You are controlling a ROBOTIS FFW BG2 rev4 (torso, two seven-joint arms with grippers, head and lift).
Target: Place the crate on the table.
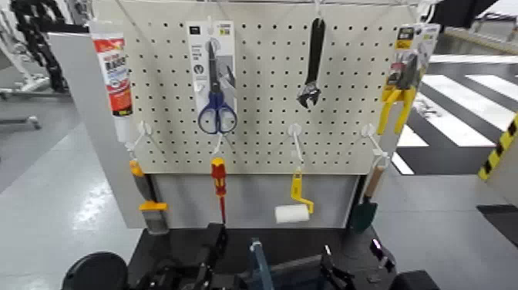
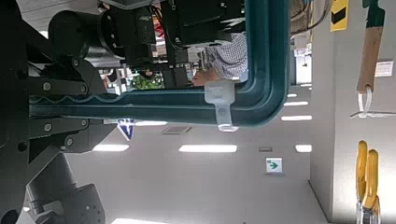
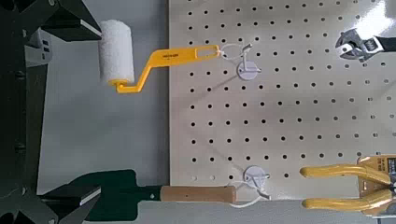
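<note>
The crate [image 1: 260, 267] shows only at the bottom edge of the head view, as a blue-grey upright bar and a dark rim, over the black table [image 1: 179, 241] in front of the pegboard [image 1: 262, 85]. My left gripper [image 1: 206, 258] is at the crate's left side. In the left wrist view its dark fingers [image 2: 58, 91] close around the crate's teal rim [image 2: 257, 89], which bears a white clip [image 2: 222, 101]. My right gripper [image 1: 333, 271] is at the crate's right side. In the right wrist view its fingers [image 3: 58, 26] stand wide apart with nothing between them.
Tools hang close above the table: a paint roller [image 1: 293, 212], a red screwdriver [image 1: 220, 185], a scraper [image 1: 153, 212] and a green trowel [image 1: 364, 208]. Higher on the board are scissors [image 1: 216, 92], a wrench [image 1: 312, 65] and yellow pliers [image 1: 397, 96]. Grey floor lies on both sides.
</note>
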